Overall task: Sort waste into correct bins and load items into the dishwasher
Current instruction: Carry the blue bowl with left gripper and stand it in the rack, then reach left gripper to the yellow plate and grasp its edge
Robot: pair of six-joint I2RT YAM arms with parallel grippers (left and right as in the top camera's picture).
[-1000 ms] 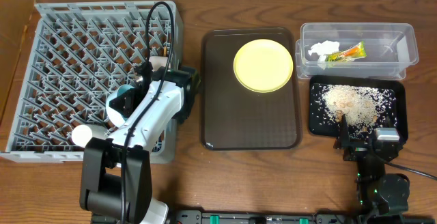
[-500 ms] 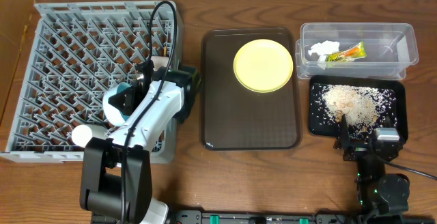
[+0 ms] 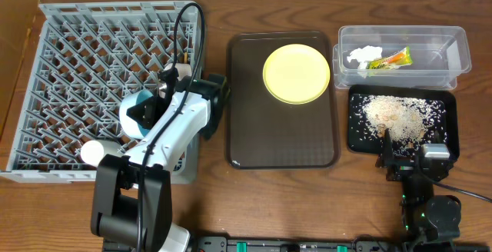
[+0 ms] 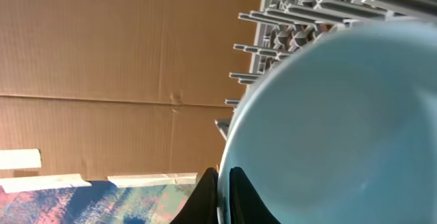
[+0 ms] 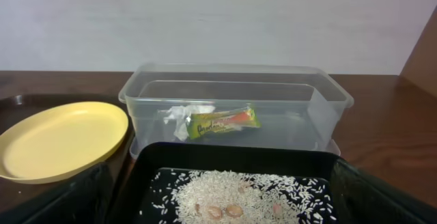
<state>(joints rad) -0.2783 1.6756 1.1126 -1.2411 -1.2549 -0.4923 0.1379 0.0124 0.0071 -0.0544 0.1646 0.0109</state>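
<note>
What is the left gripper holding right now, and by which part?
The left gripper pinches the round light-blue bowl by its rim, a finger on either side.

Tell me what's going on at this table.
The left gripper pinches the rim of a light-blue bowl over the large grey plastic dish rack. The round yellow plate sits on the dark-brown serving tray. The crumpled white tissue and green-orange snack wrapper lie in the clear plastic tub, the rice scraps in the shallow black tray. The right gripper rests open beside that tray, holding nothing.
</note>
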